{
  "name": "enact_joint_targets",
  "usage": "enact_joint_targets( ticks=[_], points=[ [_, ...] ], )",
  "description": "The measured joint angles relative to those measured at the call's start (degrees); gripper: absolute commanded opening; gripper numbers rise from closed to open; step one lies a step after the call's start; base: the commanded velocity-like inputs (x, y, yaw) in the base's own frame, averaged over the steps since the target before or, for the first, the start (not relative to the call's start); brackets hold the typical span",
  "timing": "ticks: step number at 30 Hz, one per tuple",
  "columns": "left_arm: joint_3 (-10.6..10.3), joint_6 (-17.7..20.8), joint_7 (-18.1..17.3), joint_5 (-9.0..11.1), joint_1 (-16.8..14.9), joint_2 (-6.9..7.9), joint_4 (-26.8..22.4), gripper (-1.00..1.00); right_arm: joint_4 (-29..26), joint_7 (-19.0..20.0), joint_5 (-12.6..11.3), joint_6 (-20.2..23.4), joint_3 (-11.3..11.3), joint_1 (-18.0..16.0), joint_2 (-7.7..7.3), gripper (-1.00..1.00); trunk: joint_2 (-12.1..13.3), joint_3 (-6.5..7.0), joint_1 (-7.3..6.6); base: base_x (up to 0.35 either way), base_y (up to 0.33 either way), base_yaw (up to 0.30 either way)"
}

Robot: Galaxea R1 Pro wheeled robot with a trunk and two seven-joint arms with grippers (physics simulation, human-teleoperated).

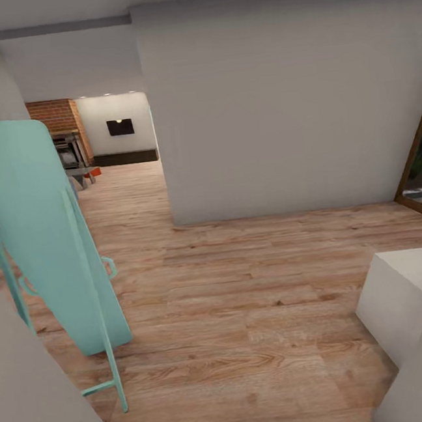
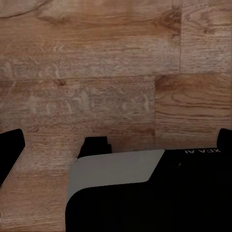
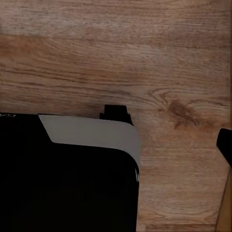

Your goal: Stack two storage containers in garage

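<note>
One orange-red container (image 1: 94,172) lies beyond the turquoise ironing board (image 1: 40,237). Clipping that board while driving past seems the main risk. Both pincers look open.

The wood-plank floor (image 1: 249,311) is overlooked forward and downward from head height; it is faced closely from above by both wrist views.

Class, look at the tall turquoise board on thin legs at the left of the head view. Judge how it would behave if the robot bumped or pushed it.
The turquoise board is probably apt to tip: it stands tall, leaning, on thin legs. It looks flat and rigid, so it would likely topple whole rather than bend. On the smooth wood-plank floor, its feet might also slide.
</note>
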Motion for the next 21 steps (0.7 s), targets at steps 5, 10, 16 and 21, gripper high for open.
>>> enact_joint_targets(
  ticks=[5, 10, 16, 21],
  points=[
    [0.00, 0.00, 0.00, 0.00, 0.00, 0.00, 0.00, 1.00, 0.00, 0.00, 0.04, 0.00, 0.00, 0.03, -0.02, 1.00, 0.00, 0.00, 0.00, 0.320, 0.000, 0.008],
    [0.00, 0.00, 0.00, 0.00, 0.00, 0.00, 0.00, 1.00, 0.00, 0.00, 0.05, 0.01, 0.00, 0.05, -0.02, 1.00, 0.00, 0.00, 0.00, 0.320, 0.000, 0.001],
    [0.00, 0.00, 0.00, 0.00, 0.00, 0.00, 0.00, 1.00, 0.00, 0.00, 0.01, -0.03, 0.00, 0.04, -0.02, 1.00, 0.00, 0.00, 0.00, 0.320, 0.000, 0.000],
    [0.00, 0.00, 0.00, 0.00, 0.00, 0.00, 0.00, 1.00, 0.00, 0.00, -0.01, -0.06, 0.00, 0.02, -0.02, 1.00, 0.00, 0.00, 0.00, 0.320, 0.000, 0.000]
  ],
)
